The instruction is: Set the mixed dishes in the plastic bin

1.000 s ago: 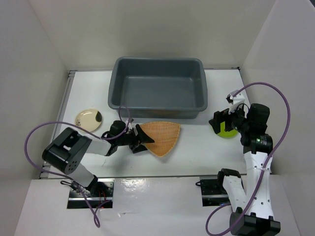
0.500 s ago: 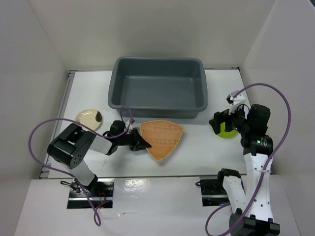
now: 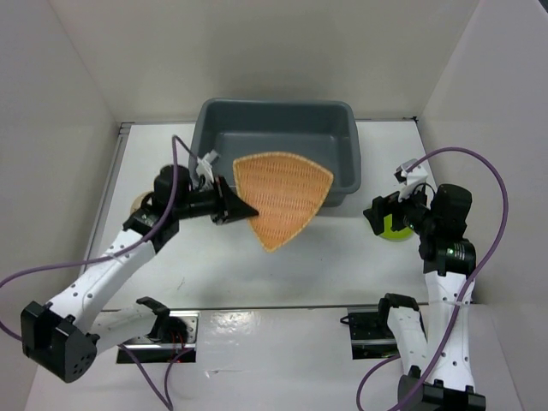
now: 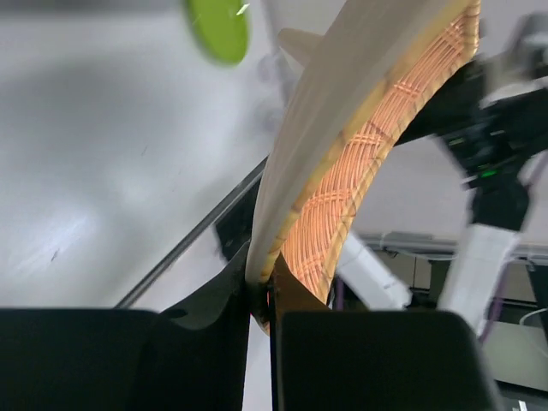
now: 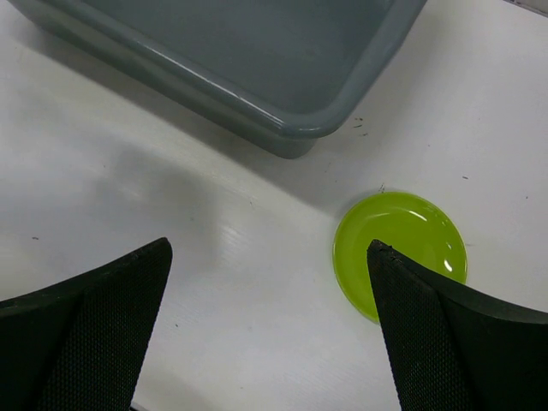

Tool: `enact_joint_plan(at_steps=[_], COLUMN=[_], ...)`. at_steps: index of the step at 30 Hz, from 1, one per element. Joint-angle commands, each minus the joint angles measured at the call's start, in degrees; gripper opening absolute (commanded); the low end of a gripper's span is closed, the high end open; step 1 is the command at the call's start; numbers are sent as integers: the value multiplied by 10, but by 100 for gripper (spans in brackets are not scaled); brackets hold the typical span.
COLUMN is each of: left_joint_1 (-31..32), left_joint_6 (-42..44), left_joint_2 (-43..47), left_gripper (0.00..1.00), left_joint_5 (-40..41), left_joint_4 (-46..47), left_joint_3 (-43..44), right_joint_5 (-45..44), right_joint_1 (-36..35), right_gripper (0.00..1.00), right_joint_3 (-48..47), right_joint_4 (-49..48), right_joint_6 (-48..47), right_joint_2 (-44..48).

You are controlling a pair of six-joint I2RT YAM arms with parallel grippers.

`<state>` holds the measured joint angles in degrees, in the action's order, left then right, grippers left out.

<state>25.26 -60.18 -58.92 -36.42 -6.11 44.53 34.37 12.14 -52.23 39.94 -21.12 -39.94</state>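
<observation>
- Left gripper (image 3: 233,208), jaws nearly closed, pinches the orange woven plate (image 3: 282,195) by its edge; the plate is raised and tilted.
- Plastic bin (image 3: 274,107) lies just ahead of it; carry the plate past the near rim, lower, then release.
- Right gripper (image 5: 267,253), wide open and empty, hovers over the lime-green plate (image 5: 400,253).
</observation>
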Motion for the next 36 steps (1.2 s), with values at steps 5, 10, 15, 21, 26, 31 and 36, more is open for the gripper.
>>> enact_joint_plan(at_steps=[5, 10, 15, 21, 26, 31, 36], left_joint_1=[-44, -50, -42, -42, -36, -36, -36], left_joint_6=[67, 68, 69, 57, 10, -26, -42], left_joint_2=[-218, -426, -530, -632, -690, -740, -765], left_gripper=[0, 0, 0, 0, 0, 0, 0], left_joint_5=[-51, -77, -52, -15, -15, -15, -15], left_joint_4=[-58, -79, -102, -115, -103, -91, -80], left_joint_3=[325, 526, 598, 664, 700, 721, 716], right_joint_5=[2, 2, 2, 2, 2, 2, 2], right_joint_1=[-4, 7, 12, 12, 12, 17, 23], right_gripper=[99, 99, 99, 99, 99, 99, 99], right_joint_3=[-10, -10, -10, -10, -10, -5, -5], right_joint_4=[-1, -7, -7, -7, -7, -7, -7], right_joint_6=[-1, -1, -1, -1, -1, 4, 4], right_joint_2=[1, 7, 19, 24, 29, 35, 40])
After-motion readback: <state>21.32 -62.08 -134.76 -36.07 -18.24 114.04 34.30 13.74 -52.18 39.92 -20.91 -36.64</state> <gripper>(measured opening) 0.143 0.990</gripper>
